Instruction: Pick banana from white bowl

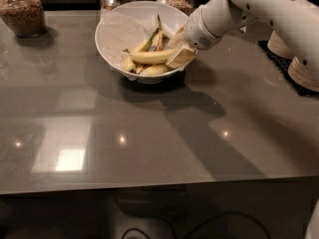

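A dim indoor scene lit from above. The glossy grey table (149, 133) mirrors the overhead lights: one bright square patch of glare near the front left, and three small pinpoint highlights spread across its width. The white bowl (107, 39) is the brightest thing, its inner wall evenly lit, and the bananas glow pale yellow inside it. The gripper (179, 55) sits at the bowl's right rim, its underside shaded. The white arm (249, 4) casts a broad, soft-edged shadow that runs diagonally across the table toward the front right. A dark shadow pools under the bowl. The background and the space below the table edge fall into near blackness.
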Controlling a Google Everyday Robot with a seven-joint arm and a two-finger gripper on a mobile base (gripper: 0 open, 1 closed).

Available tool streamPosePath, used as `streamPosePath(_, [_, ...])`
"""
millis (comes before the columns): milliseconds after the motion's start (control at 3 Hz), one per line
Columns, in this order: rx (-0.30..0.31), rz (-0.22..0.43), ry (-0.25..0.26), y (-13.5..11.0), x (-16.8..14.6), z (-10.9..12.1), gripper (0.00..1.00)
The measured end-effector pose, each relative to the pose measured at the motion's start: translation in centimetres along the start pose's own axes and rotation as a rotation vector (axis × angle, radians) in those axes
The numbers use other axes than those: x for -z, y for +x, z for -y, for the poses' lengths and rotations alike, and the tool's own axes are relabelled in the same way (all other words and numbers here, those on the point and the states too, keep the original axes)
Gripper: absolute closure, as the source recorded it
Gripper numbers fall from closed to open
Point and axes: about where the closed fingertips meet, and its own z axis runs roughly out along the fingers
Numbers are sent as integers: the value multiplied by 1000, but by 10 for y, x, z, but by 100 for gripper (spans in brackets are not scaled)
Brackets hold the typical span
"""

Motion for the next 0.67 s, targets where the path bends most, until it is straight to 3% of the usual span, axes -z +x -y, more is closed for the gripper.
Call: streamPosePath(667, [23, 27, -23, -11, -15, 3, 92])
